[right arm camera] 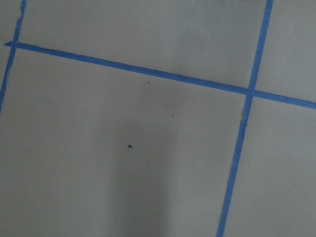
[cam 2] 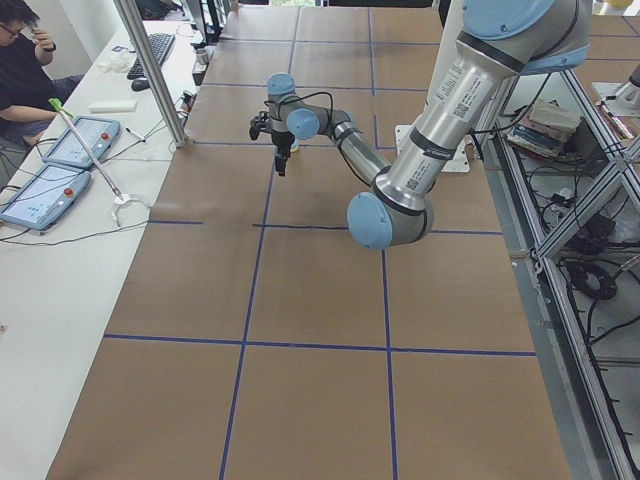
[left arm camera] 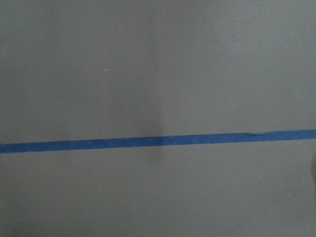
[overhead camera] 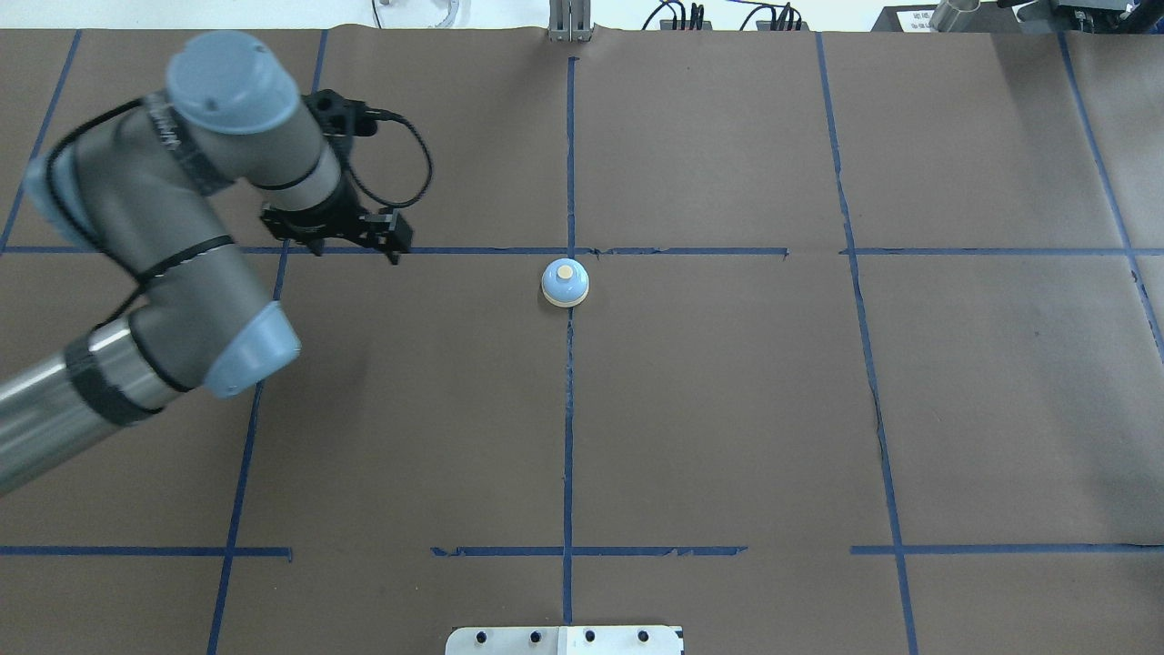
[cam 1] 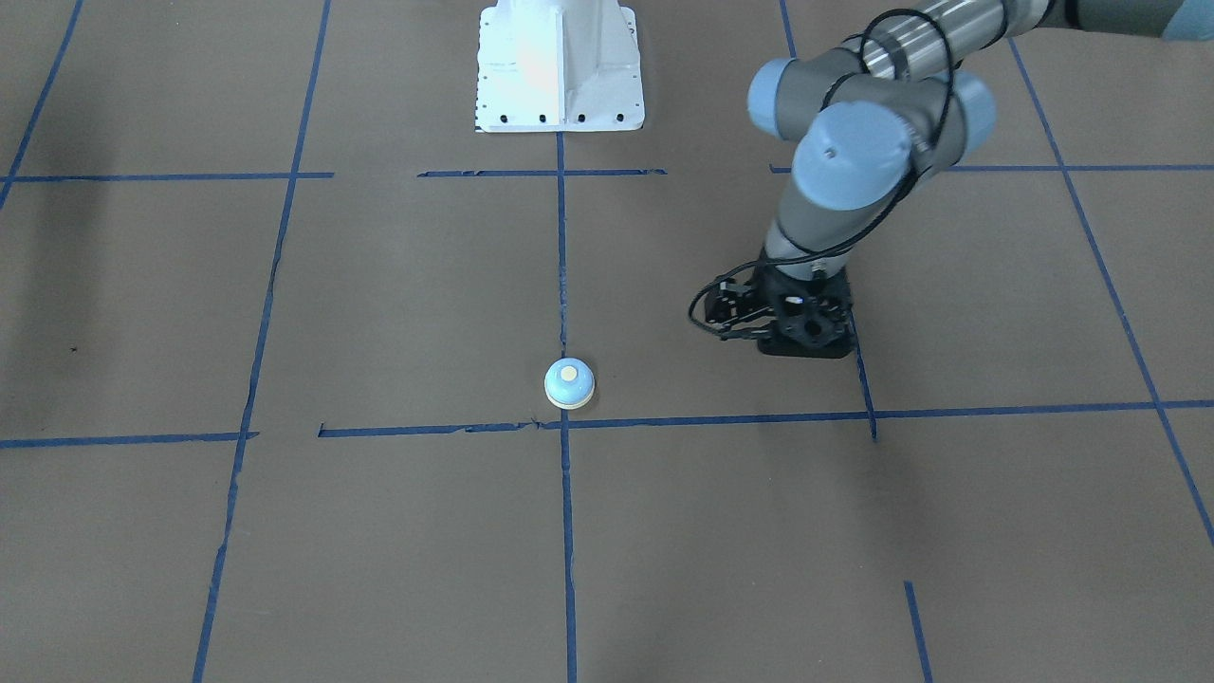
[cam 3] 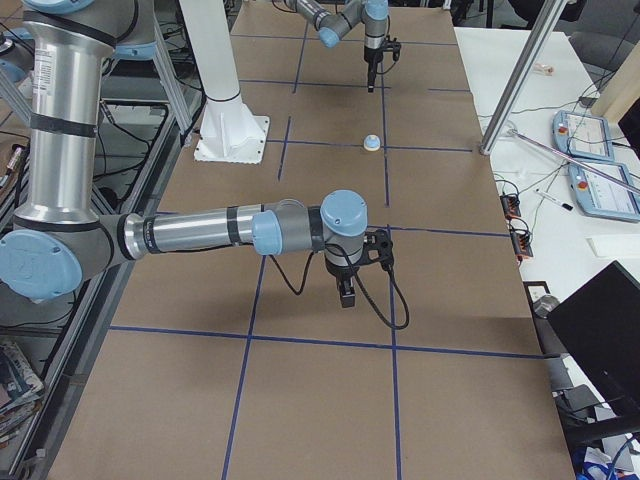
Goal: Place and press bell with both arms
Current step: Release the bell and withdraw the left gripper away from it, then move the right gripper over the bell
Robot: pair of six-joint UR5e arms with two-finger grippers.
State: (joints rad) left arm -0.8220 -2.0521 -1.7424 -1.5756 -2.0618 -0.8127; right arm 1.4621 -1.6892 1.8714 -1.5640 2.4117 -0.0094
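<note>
The bell [overhead camera: 565, 282] stands upright on the brown counter [overhead camera: 727, 409], cream button up. It sits on the middle line of blue tape [overhead camera: 569, 409], just on the robot's side of a crossing line, with nothing touching it. The left claw [overhead camera: 355, 244] hangs point-down above that same crossing line, well apart from the bell on the robot's left. The wrist and black mount hide most of its fingers, but it stands wide open. The right claw [cam 3: 347, 288] shows only in the exterior right view, pointing down over the counter well apart from the bell, and its spread cannot be told
</note>
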